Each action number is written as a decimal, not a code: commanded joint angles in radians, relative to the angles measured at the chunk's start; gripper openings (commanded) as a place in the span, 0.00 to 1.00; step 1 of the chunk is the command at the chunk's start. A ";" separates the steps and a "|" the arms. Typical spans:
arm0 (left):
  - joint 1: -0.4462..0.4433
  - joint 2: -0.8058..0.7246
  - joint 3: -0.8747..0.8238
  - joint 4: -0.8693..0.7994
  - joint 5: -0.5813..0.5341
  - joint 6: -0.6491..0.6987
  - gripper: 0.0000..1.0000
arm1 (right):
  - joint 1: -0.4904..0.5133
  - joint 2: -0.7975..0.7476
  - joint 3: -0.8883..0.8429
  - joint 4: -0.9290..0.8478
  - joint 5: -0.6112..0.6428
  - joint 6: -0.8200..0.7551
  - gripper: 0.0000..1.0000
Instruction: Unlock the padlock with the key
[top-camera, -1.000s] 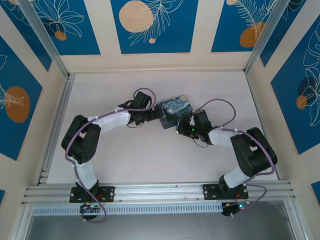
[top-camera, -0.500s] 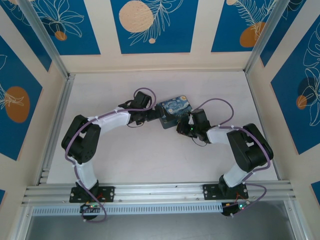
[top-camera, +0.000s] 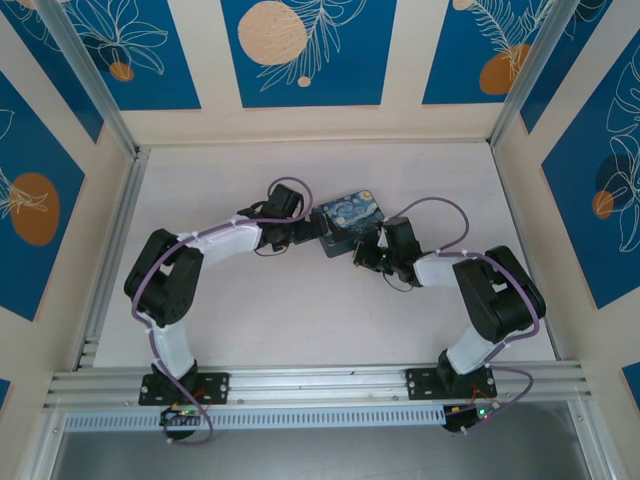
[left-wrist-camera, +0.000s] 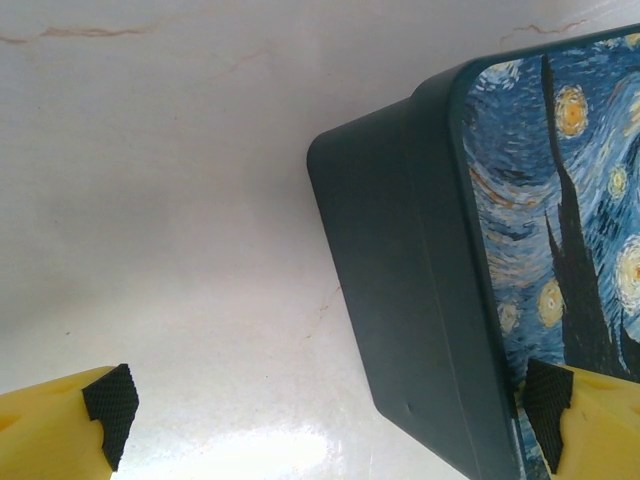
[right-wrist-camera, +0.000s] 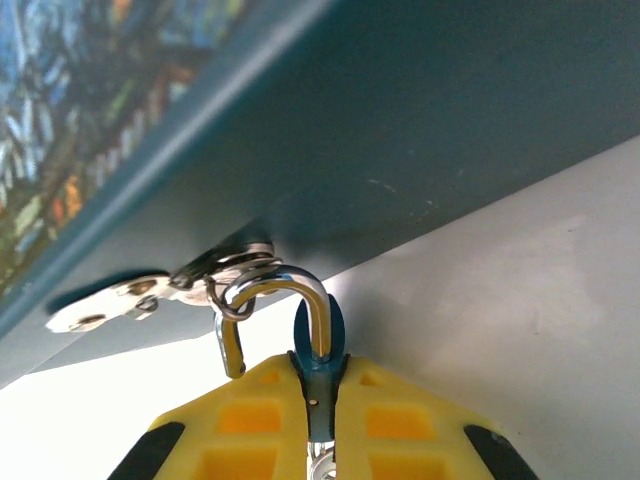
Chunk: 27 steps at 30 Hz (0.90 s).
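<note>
The padlock (right-wrist-camera: 320, 335) has a small blue body, and my right gripper (right-wrist-camera: 320, 400) is shut on it, just under the side wall of the night-sky tin (right-wrist-camera: 420, 120). Its steel shackle (right-wrist-camera: 285, 290) arcs up from the body. One leg ends free in the air, and thin wire rings hang on it. A flat silvery piece (right-wrist-camera: 100, 305) lies on those rings against the tin; I cannot tell if it is the key. My left gripper (left-wrist-camera: 328, 415) is open and straddles the tin's (left-wrist-camera: 420, 300) near corner, one pad (left-wrist-camera: 545, 410) over the lid.
The tin (top-camera: 350, 220) stands mid-table between my left gripper (top-camera: 310, 232) and my right gripper (top-camera: 366, 250). Bare white tabletop (top-camera: 300, 320) lies all around it. Patterned walls and aluminium rails (top-camera: 320, 385) enclose the workspace.
My right gripper has closed onto the padlock's body. The right arm has shifted slightly left toward the tin. The left arm has stayed still and open.
</note>
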 joint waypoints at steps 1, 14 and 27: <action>-0.009 0.013 -0.017 -0.011 -0.037 -0.002 1.00 | -0.017 -0.005 -0.033 0.050 -0.032 0.046 0.00; -0.033 0.035 -0.041 -0.051 -0.129 0.041 1.00 | -0.029 -0.005 -0.104 0.155 -0.061 0.192 0.00; -0.046 0.044 -0.092 -0.046 -0.164 0.035 0.99 | -0.030 0.021 -0.101 0.230 -0.027 0.373 0.00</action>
